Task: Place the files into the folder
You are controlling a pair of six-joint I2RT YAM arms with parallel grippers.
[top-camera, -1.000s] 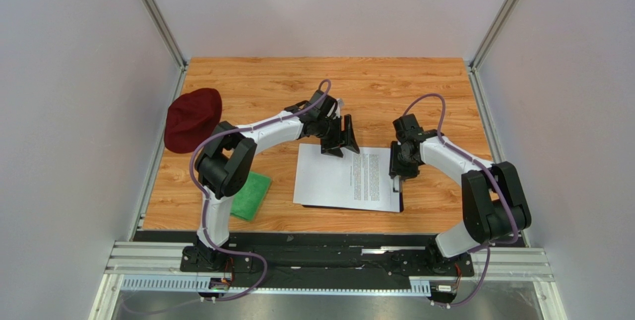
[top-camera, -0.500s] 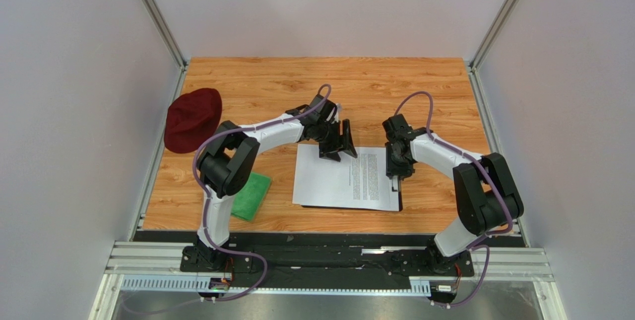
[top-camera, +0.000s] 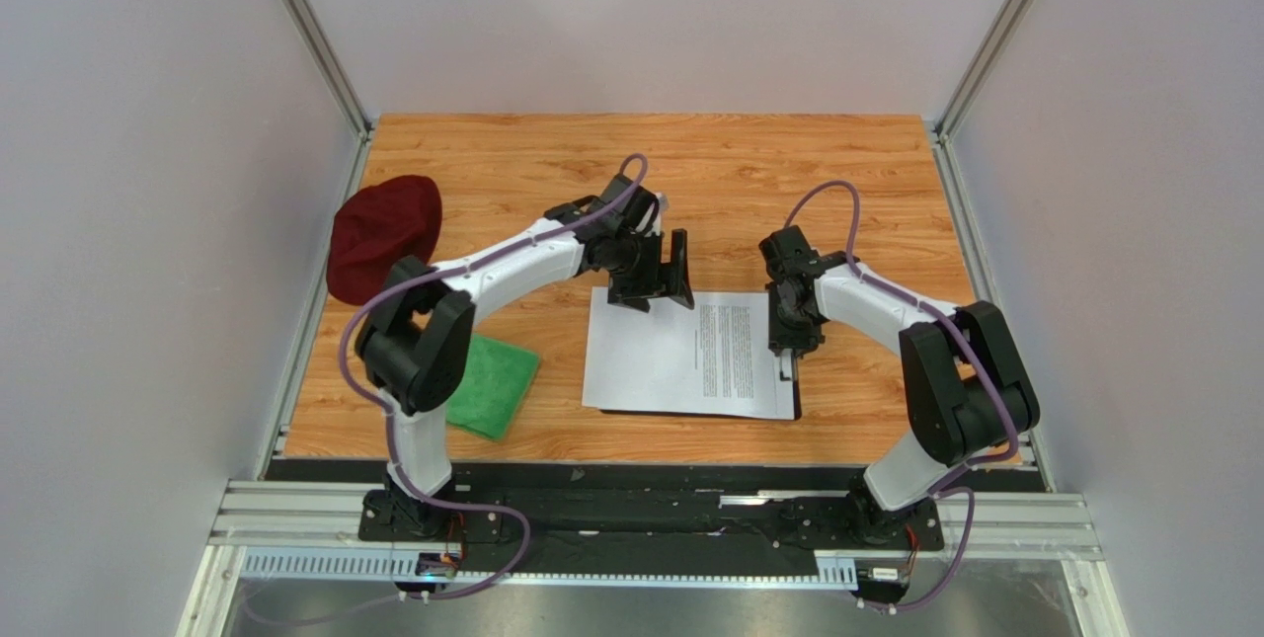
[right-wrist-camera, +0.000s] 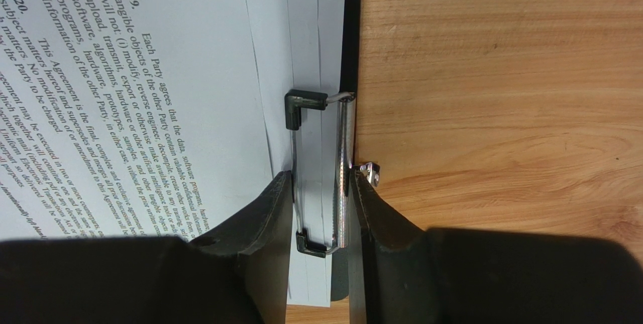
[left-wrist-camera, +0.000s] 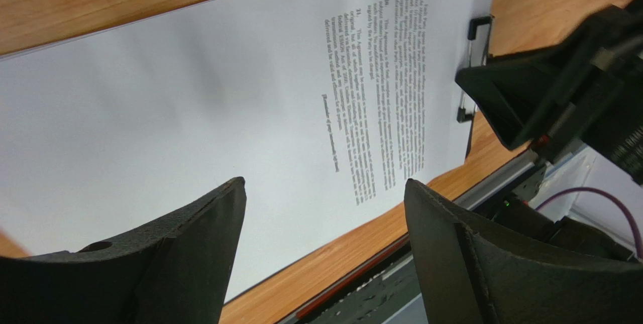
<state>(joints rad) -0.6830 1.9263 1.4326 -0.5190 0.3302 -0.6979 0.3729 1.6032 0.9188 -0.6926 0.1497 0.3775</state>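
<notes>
White files [top-camera: 668, 356] stacked flat on the black folder [top-camera: 797, 403] at the middle of the counter [top-camera: 490, 163], left pincer [left-wrist-camera: 324, 188] agape and empty above their far edge, right pincer [right-wrist-camera: 323, 181] closed narrowly on the wire clip [right-wrist-camera: 302, 103] at the folder's right edge.

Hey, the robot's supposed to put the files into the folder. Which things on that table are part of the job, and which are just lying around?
Part of the job:
- white papers
- black folder under them
- the folder's metal clip

Just lying about:
- dark red hat
- green cloth
</notes>
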